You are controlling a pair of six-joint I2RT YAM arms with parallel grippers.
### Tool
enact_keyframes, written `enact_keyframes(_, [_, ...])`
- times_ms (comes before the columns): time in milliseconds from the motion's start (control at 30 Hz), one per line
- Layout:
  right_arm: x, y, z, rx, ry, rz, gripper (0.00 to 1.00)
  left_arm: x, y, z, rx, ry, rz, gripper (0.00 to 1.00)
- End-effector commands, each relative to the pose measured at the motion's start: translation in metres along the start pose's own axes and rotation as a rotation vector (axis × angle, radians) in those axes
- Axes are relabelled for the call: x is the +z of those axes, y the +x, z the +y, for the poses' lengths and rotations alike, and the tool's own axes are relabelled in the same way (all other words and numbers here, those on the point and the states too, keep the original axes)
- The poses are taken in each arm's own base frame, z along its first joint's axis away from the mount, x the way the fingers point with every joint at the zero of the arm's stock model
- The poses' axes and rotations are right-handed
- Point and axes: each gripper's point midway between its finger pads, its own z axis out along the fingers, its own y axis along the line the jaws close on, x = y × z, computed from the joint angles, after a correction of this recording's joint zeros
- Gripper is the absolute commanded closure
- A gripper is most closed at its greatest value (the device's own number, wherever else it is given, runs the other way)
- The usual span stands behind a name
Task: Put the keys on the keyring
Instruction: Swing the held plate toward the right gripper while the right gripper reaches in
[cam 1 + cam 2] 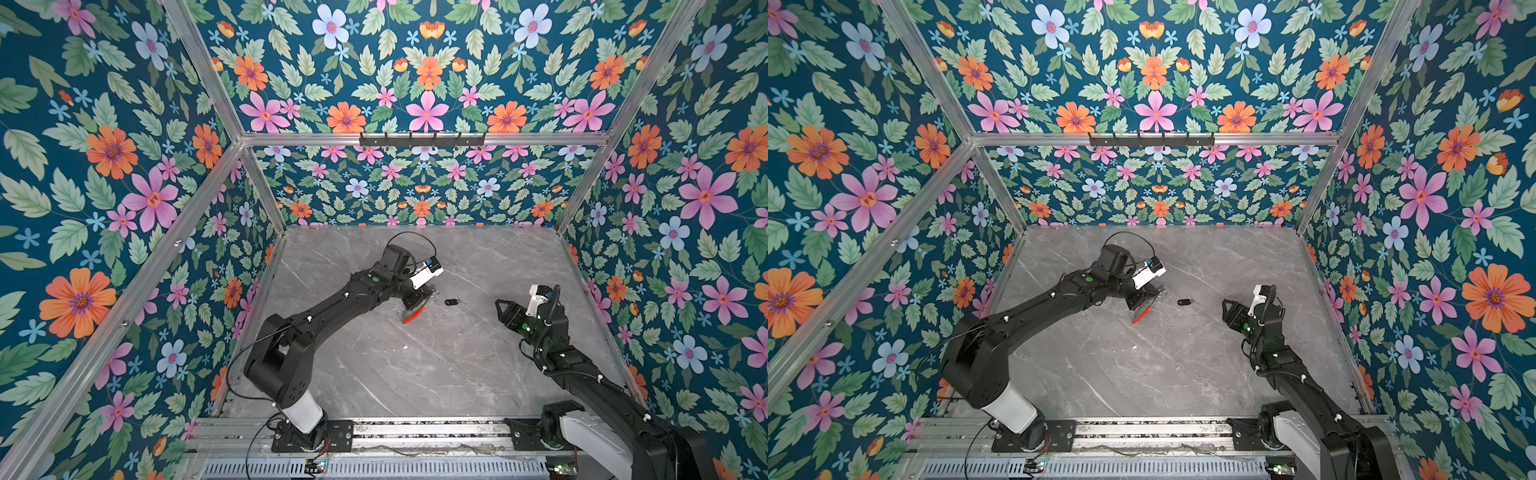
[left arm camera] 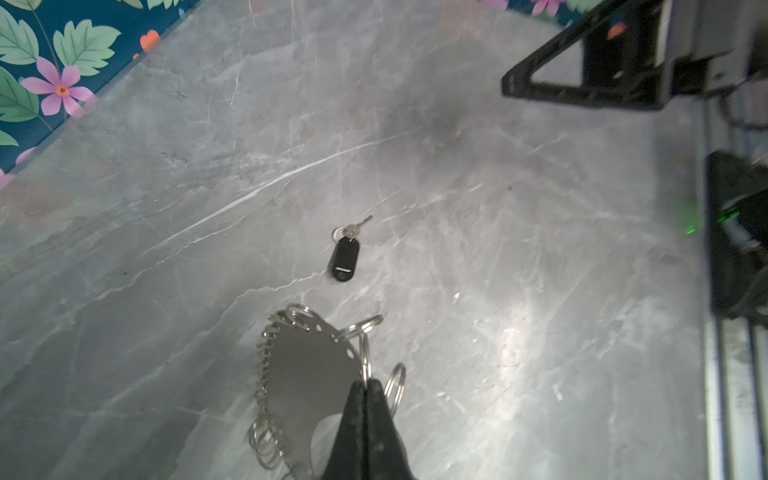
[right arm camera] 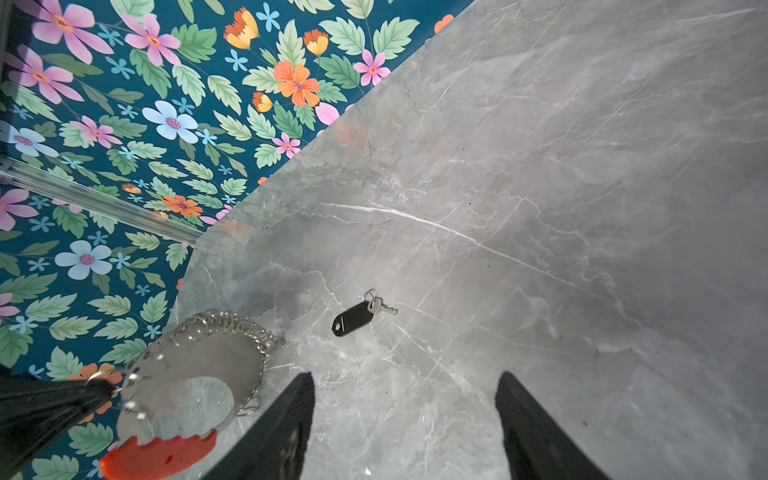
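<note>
With the left fingers clamped on the keyring, the keys lay loose on the surface just ahead of the right fingers — spread and empty — so fetching them looked the next move.

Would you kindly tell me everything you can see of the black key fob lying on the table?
The key fob is a small black oblong tag, plastic by its look, with a pale strip label near one end. At the other end a small silver ring carries one short silver key. It lies flat on the grey marble-look table, near the middle in both top views, and only the table touches it. It is apart from the keyring, unheld.
</note>
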Motion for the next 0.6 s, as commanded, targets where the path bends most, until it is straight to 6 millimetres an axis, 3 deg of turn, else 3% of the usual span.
enact_keyframes(0, [-0.002,-0.002,0.006,0.009,-0.026,-0.006,0.3,-0.022,-0.053,-0.015,-0.094,0.061,-0.299,1.0])
enact_keyframes(133, [-0.004,-0.002,0.007,0.002,-0.028,-0.006,0.3,-0.045,-0.068,-0.026,-0.134,0.072,-0.437,1.0])
enact_keyframes(233, [-0.006,-0.002,0.019,-0.012,-0.08,0.02,0.3,-0.056,-0.082,-0.033,-0.169,0.096,-0.471,1.0])
enact_keyframes(333, [-0.012,-0.004,0.051,-0.044,-0.196,0.093,0.3,-0.066,-0.092,-0.046,-0.149,0.144,-0.452,1.0])
enact_keyframes(567, [-0.042,-0.015,0.123,-0.037,-0.395,0.308,0.33,-0.074,-0.083,-0.059,-0.122,0.178,-0.403,1.0])
